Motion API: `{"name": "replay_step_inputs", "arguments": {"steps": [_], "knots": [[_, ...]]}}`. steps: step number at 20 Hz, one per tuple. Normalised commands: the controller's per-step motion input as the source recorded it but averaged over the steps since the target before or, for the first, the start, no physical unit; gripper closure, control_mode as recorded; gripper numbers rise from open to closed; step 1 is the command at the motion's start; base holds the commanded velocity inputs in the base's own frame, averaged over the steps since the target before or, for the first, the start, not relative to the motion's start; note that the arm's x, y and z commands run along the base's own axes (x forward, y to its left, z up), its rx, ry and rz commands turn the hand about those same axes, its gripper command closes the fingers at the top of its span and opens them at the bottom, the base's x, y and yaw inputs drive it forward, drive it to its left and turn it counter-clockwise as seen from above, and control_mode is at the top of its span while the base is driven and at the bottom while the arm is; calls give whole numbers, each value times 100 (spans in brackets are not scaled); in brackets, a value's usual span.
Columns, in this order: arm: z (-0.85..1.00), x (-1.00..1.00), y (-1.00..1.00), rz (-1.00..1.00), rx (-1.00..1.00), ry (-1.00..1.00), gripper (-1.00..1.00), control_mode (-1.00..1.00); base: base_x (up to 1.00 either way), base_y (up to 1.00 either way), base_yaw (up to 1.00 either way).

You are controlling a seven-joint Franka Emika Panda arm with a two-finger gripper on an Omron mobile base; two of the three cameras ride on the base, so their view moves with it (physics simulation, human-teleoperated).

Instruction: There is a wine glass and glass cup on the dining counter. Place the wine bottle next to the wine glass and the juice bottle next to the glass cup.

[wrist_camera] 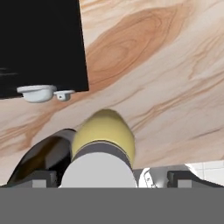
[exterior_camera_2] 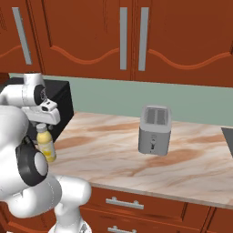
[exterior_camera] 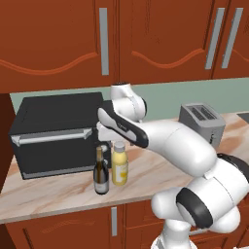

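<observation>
The white arm is bent forward from its base, the forearm reaching toward the wall and the wrist turned so that the hand points straight down. The claw (wrist_camera: 112, 177) is spread to its widest, its two dark fingertips (wrist_camera: 41, 178) seen far apart at the bottom of the hand view, and nothing is gripped between them. Directly beneath the claw, between the two tips, the plump yellow juice bottle with a white cap and pale label (exterior_camera: 119, 164) is seen from above, its cap centred under the hand; whether the tips touch the bottle cannot be told. In the left base view the hand is placed just above the cap.

Just beside the juice bottle, on the claw's left-hand side in the left base view, the dark, almost black wine bottle with a slim long neck and pale label (exterior_camera: 101, 172) is stood upright; the two bottles are close together, nearly touching. Both are stood on the pink-beige veined marble surface (exterior_camera: 58, 192), near its front edge.

Behind the bottles, beyond the claw, a black box-shaped microwave with a silver handle bar (exterior_camera: 53, 133) is set. Well apart to the other side, a grey two-slot toaster (exterior_camera_2: 154, 129) is stood on the same surface. Above, red-brown wooden wall cabinets with long grey handles (exterior_camera_2: 136, 36) are hung.
</observation>
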Motion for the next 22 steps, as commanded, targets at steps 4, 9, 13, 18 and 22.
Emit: {"name": "replay_step_inputs", "arguments": {"steps": [4, 9, 13, 18, 22], "knots": [[-5, 12, 4, 0, 0, 1, -100, -100, 0, 0, 0], [-9, 0, 5, 0, 0, 5, -100, -100, 0, 0, 0], [-15, 0, 5, 0, 0, 8, -100, -100, 0, 0, 0], [-11, -2, 3, 0, 0, 5, -100, -100, 0, 0, 0], [-5, -12, 0, 0, -2, 0, -100, -100, 0, 0, 0]]}}
